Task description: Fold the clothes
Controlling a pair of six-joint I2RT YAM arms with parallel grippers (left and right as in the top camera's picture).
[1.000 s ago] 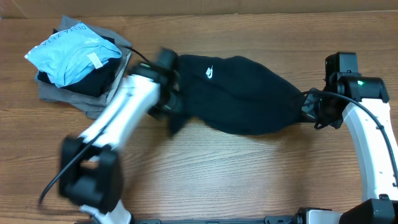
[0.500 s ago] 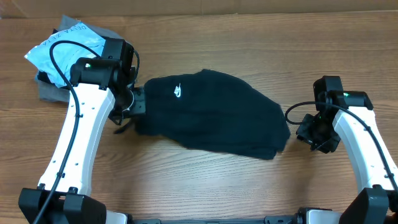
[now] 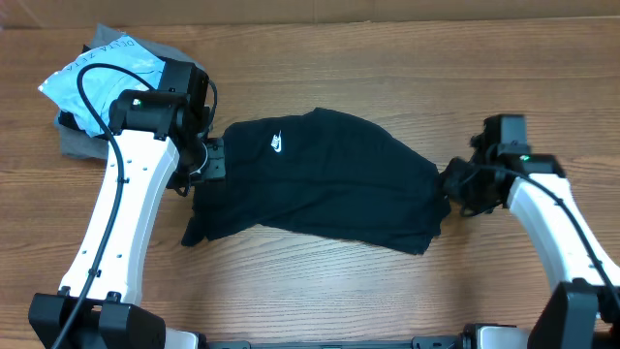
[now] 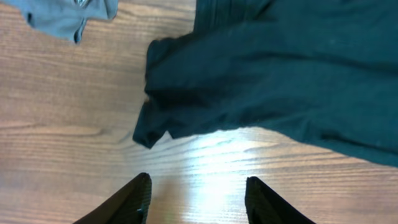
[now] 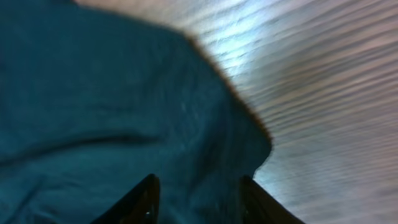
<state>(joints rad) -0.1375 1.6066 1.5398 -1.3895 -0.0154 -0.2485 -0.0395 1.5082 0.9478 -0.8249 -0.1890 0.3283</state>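
The black T-shirt (image 3: 329, 184) lies rumpled on the surface (image 3: 339, 291) beside the light blue garment (image 3: 107, 82). My left gripper (image 4: 198, 180), nearer that garment, and right gripper (image 5: 199, 179), farther, both hang open, empty. I'd pinch corners evenly, spreading it flat first.

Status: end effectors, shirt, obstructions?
Left end effector open over table. Right end effector open over black T-shirt edge. Shirt loose, unfolded. Clothes pile apart, upper left.
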